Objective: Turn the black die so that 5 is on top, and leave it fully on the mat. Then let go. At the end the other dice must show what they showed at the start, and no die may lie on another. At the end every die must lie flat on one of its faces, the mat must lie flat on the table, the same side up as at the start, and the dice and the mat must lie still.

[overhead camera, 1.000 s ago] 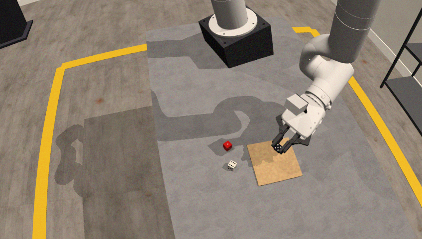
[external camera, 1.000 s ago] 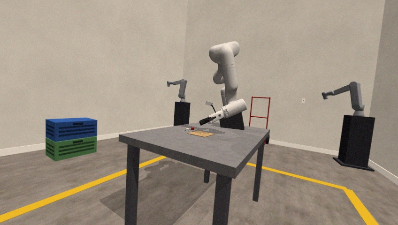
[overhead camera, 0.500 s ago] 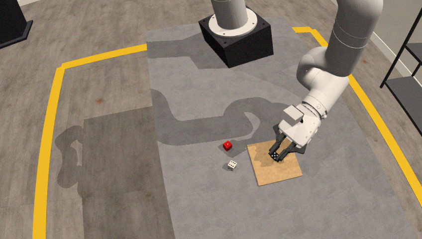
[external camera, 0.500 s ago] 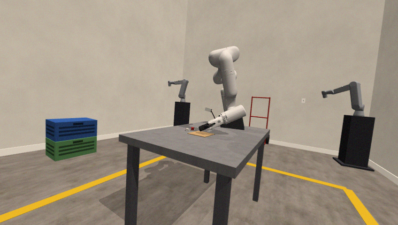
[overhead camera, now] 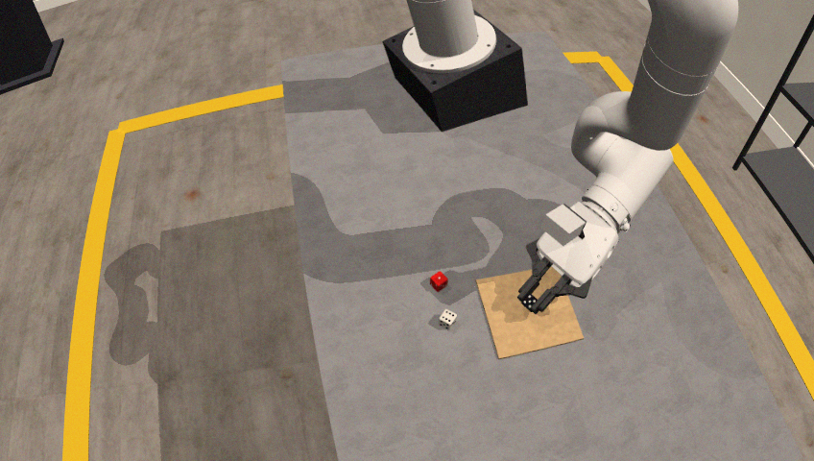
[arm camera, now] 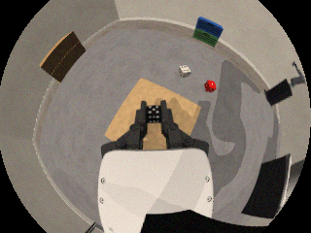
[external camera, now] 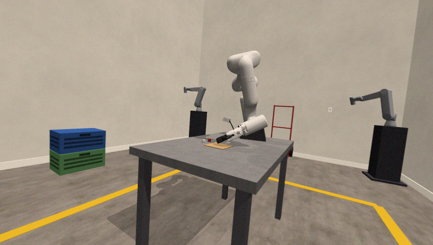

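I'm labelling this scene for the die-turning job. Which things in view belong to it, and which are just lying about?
Belonging to the job:
- black die, clamped in the gripper
- tan mat under it
- red die and white die, which must keep their faces

Lying about:
- blue and green crates
- red cart
- two grey arms on pedestals

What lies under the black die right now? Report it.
The square tan mat lies below the black die, which the gripper is shut on. The fingers and shadow hide whether the die touches the mat.
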Available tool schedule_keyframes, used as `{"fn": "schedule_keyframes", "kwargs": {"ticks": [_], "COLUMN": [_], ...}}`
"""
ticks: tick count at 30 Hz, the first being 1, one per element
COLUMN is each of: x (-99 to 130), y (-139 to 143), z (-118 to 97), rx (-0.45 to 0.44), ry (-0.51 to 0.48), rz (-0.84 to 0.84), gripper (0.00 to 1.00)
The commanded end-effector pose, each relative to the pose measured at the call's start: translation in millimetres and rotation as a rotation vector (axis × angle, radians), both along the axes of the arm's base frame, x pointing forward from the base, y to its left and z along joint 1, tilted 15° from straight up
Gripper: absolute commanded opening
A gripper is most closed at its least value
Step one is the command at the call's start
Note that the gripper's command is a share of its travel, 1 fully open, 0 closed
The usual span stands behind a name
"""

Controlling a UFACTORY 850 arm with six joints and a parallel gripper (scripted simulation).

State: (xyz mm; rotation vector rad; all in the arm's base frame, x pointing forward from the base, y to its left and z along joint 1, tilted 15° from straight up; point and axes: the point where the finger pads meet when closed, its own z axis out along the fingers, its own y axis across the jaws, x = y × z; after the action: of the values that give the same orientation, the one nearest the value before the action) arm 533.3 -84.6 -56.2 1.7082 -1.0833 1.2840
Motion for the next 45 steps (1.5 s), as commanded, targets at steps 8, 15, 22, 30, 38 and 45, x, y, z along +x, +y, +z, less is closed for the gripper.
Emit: {"fn": "schedule_keyframes", "kwargs": {"ticks": [8,15,22,30,38,45], "x": [0.6,0.6,0.6,0.6,0.8,1.0], "y": [0.3,0.3,0.3,0.0,-0.8,-2.0], "z": [0.5,0.5,0.5,-0.4,-3.6,-8.3], "rx": [0.0,0.0,0.0,0.0,0.0,0.0], "ry": [-0.001,-0.001,-0.001,-0.001,-0.001,-0.001], "rz": [0.0,0.0,0.0,0.0,0.0,0.0], "gripper": [0.15,0.15,0.15,0.15,0.15,0.15]}}
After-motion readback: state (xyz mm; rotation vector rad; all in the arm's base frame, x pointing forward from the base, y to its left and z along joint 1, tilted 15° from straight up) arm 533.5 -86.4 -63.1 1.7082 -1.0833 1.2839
